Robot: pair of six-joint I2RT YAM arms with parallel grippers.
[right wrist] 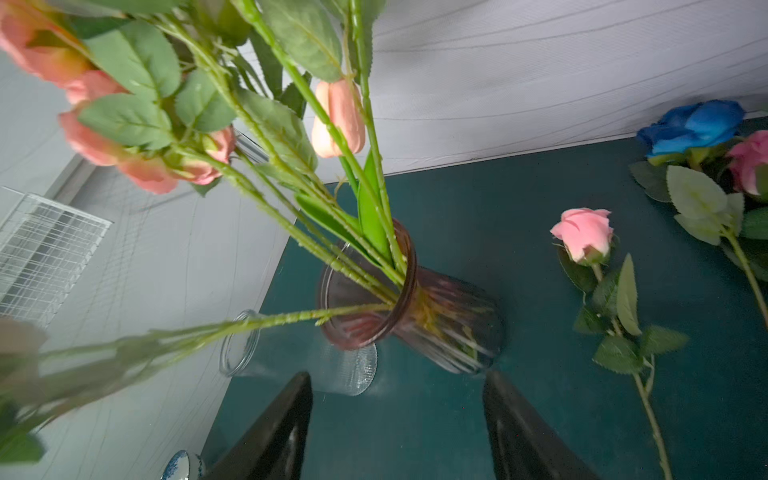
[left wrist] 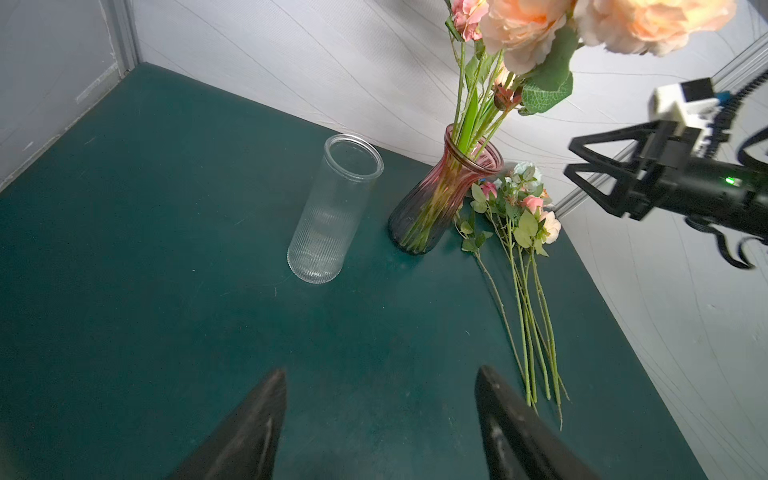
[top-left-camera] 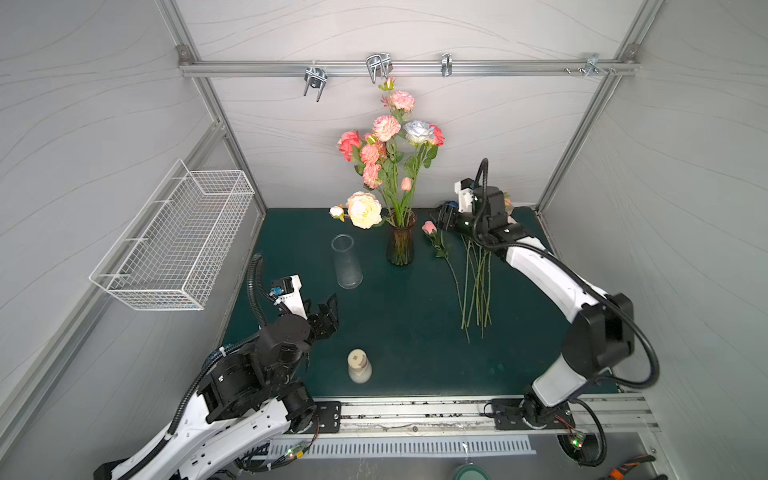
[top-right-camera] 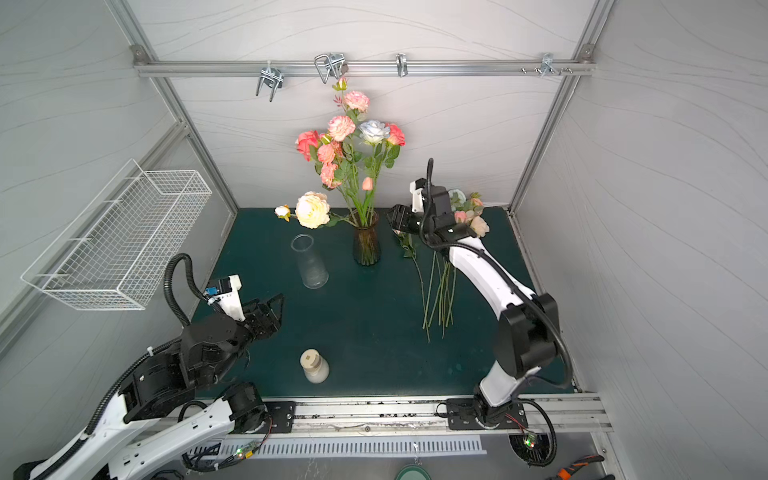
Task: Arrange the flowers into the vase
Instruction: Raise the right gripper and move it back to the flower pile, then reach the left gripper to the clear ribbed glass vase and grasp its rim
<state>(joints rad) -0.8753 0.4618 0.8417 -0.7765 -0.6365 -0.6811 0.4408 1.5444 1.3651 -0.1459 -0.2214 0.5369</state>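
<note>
Loose flowers (top-left-camera: 478, 286) — 3 o'clock of vase (top-left-camera: 401, 245), stems 12-to-6, blooms at 12. Right gripper (top-left-camera: 439, 219) at bloom end, jaws wide, empty — nearer; left gripper (top-left-camera: 328, 309) wide, empty.

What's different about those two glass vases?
The clear ribbed glass vase is empty; the dark pink-tinted glass vase holds flower stems. The clear one has nearly straight sides; the tinted one narrows at its neck. Both stand upright on the green table.

flowers (top-left-camera: 386, 128): mostly upright in tinted vase (top-left-camera: 401, 245) | loose stems (top-left-camera: 478, 291): flat, just right of it
</note>
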